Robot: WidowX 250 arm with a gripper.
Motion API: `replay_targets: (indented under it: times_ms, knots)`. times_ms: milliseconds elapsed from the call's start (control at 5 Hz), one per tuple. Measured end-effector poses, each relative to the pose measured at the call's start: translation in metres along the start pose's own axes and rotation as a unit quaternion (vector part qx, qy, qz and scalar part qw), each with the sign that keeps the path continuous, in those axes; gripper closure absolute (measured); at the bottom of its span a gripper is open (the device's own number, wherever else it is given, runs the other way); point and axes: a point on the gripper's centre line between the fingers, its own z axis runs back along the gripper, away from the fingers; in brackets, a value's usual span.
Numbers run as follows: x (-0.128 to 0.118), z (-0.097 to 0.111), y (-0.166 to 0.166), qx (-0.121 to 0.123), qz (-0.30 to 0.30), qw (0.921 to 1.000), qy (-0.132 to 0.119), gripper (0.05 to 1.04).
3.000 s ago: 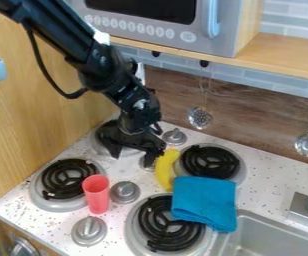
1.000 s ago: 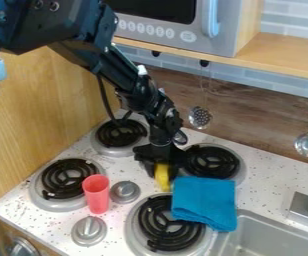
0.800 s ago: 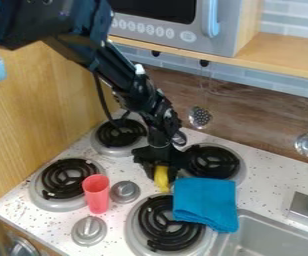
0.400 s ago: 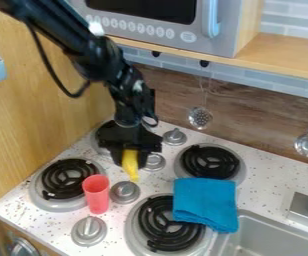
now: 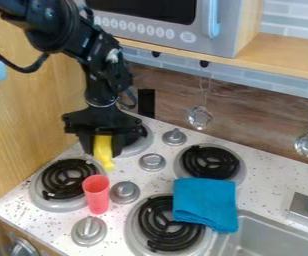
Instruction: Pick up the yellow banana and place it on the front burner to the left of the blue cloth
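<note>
Jaws [image 5: 103, 145] seemingly grip the yellow object [image 5: 104, 152]; red cup [image 5: 96, 194] stands near.

Red cup [image 5: 96, 194] btwn burner [image 5: 52, 203] & knob [image 5: 124, 192]; blue cloth [image 5: 205, 202] at sink [image 5: 275, 235] edge; microwave [image 5: 183, 24] up top

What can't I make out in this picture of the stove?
In the camera view:
- Upper end of the yellow object: hidden by the gripper.
- Part of the far-left burner: behind the gripper.
- What lies under the blue cloth: covered by it.
- Rest of the sink: cut off by the picture's edge.
</note>
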Motion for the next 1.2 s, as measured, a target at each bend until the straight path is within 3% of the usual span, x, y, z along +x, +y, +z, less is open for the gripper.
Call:
replay_targets:
  times_ms: [200, 400, 600, 800, 1200]
  knots:
    - [-0.032, 0.001, 0.006, 0.001, 0.026, 0.9985, 0.049, 0.501]
    - [-0.031, -0.045, -0.049, 0.014, 0.076, 0.9906, 0.113, 0.5]
    - [-0.052, -0.073, -0.073, 0.025, 0.101, 0.9816, 0.16, 0.5]
    - [-0.058, -0.095, -0.084, 0.021, 0.138, 0.9742, 0.177, 0.5]
    - [-0.048, -0.095, -0.091, 0.021, 0.165, 0.9708, 0.173, 0.455]
